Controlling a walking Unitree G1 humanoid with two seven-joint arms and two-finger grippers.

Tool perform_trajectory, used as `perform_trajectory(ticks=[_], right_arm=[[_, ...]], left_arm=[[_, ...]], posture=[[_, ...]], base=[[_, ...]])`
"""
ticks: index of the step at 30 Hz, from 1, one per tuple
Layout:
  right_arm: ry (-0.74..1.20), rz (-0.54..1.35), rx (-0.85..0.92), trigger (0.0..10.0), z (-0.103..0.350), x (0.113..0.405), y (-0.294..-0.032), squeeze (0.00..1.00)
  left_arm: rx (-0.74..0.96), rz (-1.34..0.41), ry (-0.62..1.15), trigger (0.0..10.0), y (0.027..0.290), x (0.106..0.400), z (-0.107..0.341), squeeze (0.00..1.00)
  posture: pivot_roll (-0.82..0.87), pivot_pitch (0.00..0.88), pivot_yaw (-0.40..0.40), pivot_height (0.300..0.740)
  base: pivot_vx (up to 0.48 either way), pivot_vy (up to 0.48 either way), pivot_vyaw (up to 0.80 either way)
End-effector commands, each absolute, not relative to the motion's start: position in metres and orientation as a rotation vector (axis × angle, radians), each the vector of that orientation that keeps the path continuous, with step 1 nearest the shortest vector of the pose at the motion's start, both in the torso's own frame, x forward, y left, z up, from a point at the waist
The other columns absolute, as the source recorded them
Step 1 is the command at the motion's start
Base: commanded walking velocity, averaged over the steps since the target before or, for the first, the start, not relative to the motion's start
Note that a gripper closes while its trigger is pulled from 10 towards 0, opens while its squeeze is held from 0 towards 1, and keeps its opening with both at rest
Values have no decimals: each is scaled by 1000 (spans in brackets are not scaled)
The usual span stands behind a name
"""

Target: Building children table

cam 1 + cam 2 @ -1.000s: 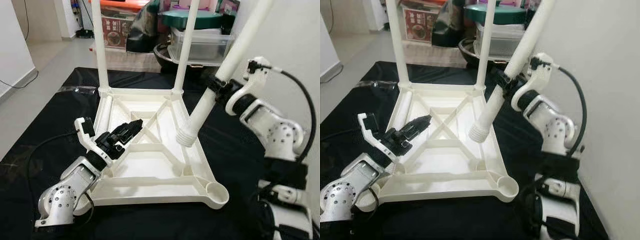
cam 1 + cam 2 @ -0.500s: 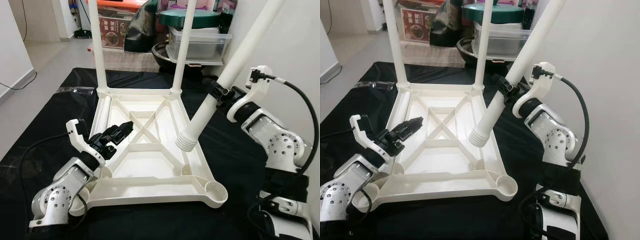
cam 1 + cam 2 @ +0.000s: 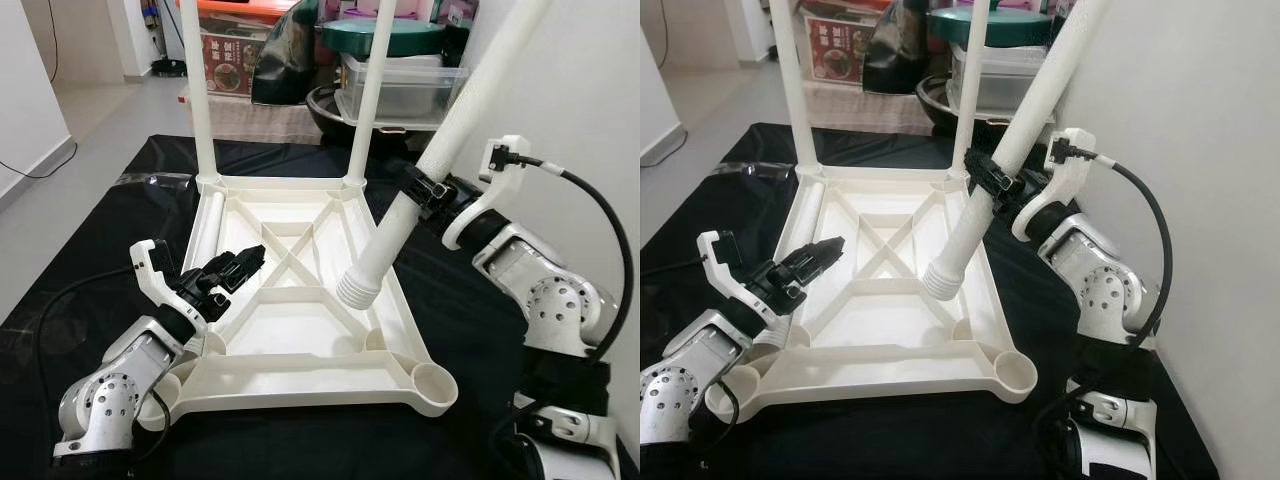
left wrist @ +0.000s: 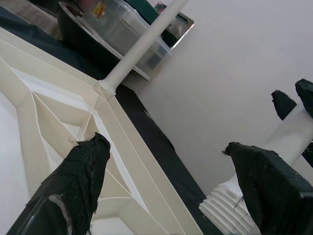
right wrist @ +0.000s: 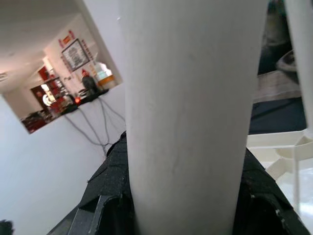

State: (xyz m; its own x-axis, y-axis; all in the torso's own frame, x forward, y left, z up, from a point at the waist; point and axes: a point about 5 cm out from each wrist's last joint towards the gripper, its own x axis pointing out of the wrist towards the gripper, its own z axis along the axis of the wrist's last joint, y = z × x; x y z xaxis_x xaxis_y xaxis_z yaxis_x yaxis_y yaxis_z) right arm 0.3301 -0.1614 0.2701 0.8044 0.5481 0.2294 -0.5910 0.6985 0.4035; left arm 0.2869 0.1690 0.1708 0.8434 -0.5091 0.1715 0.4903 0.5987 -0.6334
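A white plastic children's table (image 3: pixel 300 385) lies upside down on a black cloth. Two white legs (image 3: pixel 200 90) (image 3: pixel 368 90) stand screwed into its far corners. My right gripper (image 3: pixel 425 190) is shut on a third leg (image 3: pixel 400 222), also seen close up as the leg (image 5: pixel 186 98). That leg is tilted, and its threaded end (image 3: pixel 355 292) hangs above the table's right side. The near right corner socket (image 3: pixel 432 383) is empty. My left gripper (image 3: pixel 250 258) is open over the table's left rim, its fingers (image 4: pixel 83 171) spread with nothing between them.
Another white leg (image 3: pixel 205 228) lies along the table's left edge. Behind the cloth stand a clear bin with a green lid (image 3: pixel 400 80), a black bag (image 3: pixel 285 65) and a box (image 3: pixel 230 60). A white wall (image 3: pixel 590 90) runs close on the right. Bare floor (image 3: pixel 90 150) lies to the left.
My right gripper has swung the held leg's threaded end left, further over the table's underside. My left gripper drew back slightly toward the left rim.
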Motion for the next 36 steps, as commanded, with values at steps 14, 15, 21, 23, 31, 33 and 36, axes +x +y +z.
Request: perform_trajectory(ticks=[14,15,21,23,31,33,36], right_arm=[[-132,755,466,0,271,319,-151,0],[-137,774,460,0,272,318,-150,0],[-138,780,461,0,271,318,-149,0],[-140,779,462,0,270,318,-149,0],[-163,833,456,0,272,315,-144,0],[-162,888,452,0,273,312,-140,0],[-139,1039,449,0,273,305,-128,0]], left_arm=[[-734,-630,39,10000,168,281,171,0],[-737,-639,39,10000,167,281,172,0],[-733,-642,43,10000,167,282,171,0],[-732,-647,47,10000,166,281,171,0],[-727,-732,72,10000,160,276,171,0],[-718,-769,82,10000,157,274,172,0],[-665,-887,123,10000,148,268,173,0]], posture=[[95,0,-74,740],[95,0,-74,740],[96,0,-74,740],[96,0,-75,740],[97,0,-71,740],[96,0,-70,740],[99,0,-68,740]], base=[[0,0,0],[0,0,0],[0,0,0],[0,0,0],[0,0,0],[0,0,0],[0,0,0]])
